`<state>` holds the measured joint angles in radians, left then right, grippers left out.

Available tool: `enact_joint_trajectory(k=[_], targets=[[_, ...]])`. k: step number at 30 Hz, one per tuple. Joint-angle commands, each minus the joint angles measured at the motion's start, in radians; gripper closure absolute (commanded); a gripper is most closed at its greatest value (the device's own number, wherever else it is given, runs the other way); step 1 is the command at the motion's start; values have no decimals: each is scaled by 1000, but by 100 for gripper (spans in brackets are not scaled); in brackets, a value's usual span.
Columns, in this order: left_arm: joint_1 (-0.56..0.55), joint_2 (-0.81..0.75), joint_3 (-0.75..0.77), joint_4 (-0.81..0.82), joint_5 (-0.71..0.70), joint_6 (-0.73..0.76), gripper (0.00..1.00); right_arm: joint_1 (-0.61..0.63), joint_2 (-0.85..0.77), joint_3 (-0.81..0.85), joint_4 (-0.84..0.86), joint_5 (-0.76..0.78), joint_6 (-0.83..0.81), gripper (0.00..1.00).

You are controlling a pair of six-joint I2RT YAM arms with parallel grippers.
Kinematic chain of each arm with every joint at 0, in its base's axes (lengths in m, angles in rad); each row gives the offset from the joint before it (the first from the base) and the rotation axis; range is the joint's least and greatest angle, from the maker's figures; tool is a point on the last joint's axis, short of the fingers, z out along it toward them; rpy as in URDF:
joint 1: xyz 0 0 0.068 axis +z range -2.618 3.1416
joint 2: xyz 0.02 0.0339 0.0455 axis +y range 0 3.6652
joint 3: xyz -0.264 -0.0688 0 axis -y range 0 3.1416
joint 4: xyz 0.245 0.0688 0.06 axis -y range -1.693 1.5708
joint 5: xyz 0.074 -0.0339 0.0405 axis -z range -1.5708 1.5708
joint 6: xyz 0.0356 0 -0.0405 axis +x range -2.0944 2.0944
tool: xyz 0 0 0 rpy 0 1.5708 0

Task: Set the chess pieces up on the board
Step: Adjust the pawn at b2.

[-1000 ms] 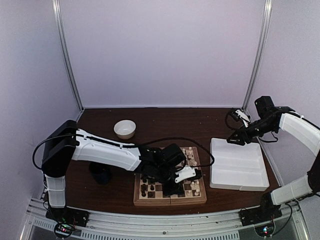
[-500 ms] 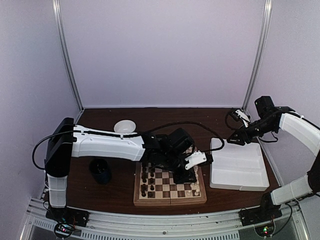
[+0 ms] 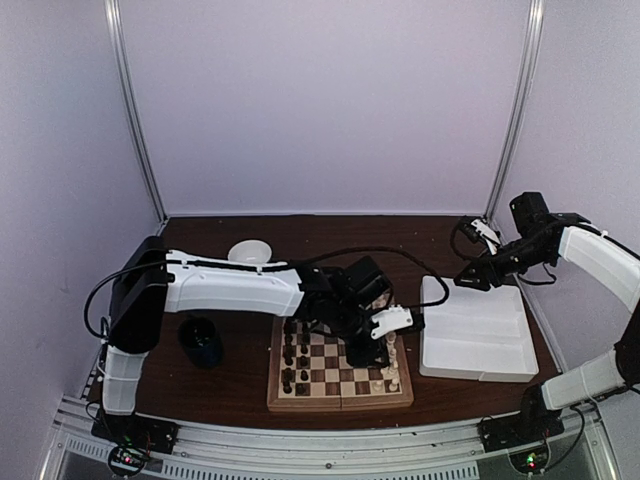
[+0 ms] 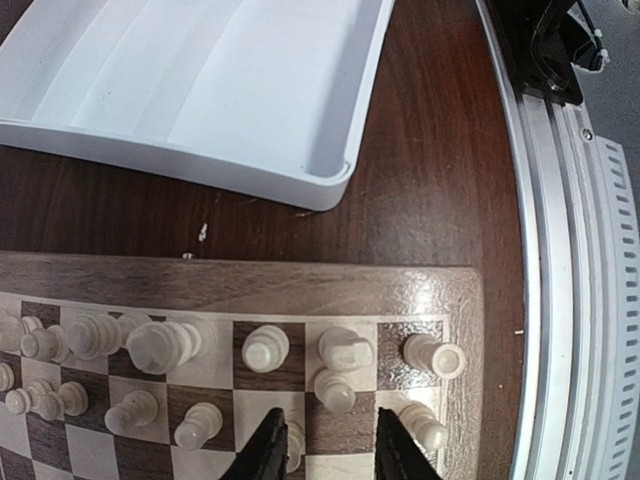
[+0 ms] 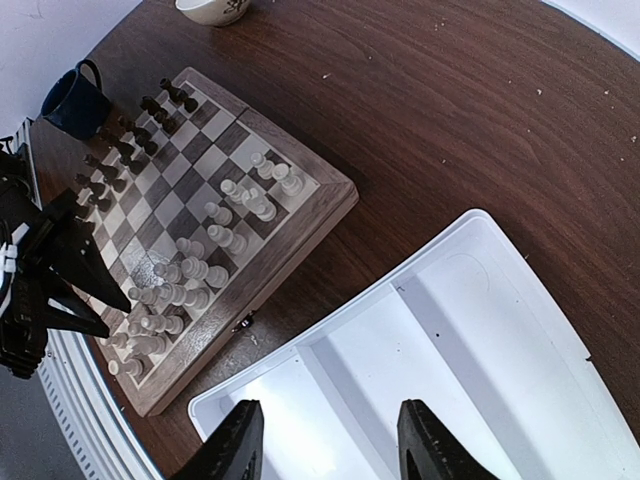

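Arranging was judged nearly done: pale chess pieces (image 4: pixel 262 348) were crowded along the tray-side edge of the one board (image 4: pixel 300 285), dark chess pieces (image 3: pixel 290 352) along the opposite edge. The left jaws were parted over the pale rows, gripping nothing; the right jaws were held open and empty beyond the board, above the one tray (image 3: pixel 470 340). Closing the left jaws on a pale piece was called for next. The pieces were too small to be tallied.

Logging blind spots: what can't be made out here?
Top view: the left gripper and arm cover part of the board.
Left wrist: the bottom edge cuts off the board's other rows; a finger half hides one cream piece.
Right wrist: the chess pieces are too small to identify.
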<state>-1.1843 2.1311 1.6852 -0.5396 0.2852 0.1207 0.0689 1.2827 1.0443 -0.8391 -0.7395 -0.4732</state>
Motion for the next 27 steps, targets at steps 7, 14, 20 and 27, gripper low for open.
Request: enact_joint_trajectory(k=[7, 14, 20, 27], targets=[[5, 51, 62, -44, 44, 51, 74, -9, -13, 2, -6, -3, -16, 50], [5, 70, 81, -52, 29, 56, 79, -10, -8, 3, -7, -3, -18, 50], [6, 83, 93, -60, 34, 61, 79, -11, -3, 5, -9, -5, -19, 51], [5, 96, 105, -73, 43, 68, 82, -11, 0, 5, -10, -5, -20, 51]])
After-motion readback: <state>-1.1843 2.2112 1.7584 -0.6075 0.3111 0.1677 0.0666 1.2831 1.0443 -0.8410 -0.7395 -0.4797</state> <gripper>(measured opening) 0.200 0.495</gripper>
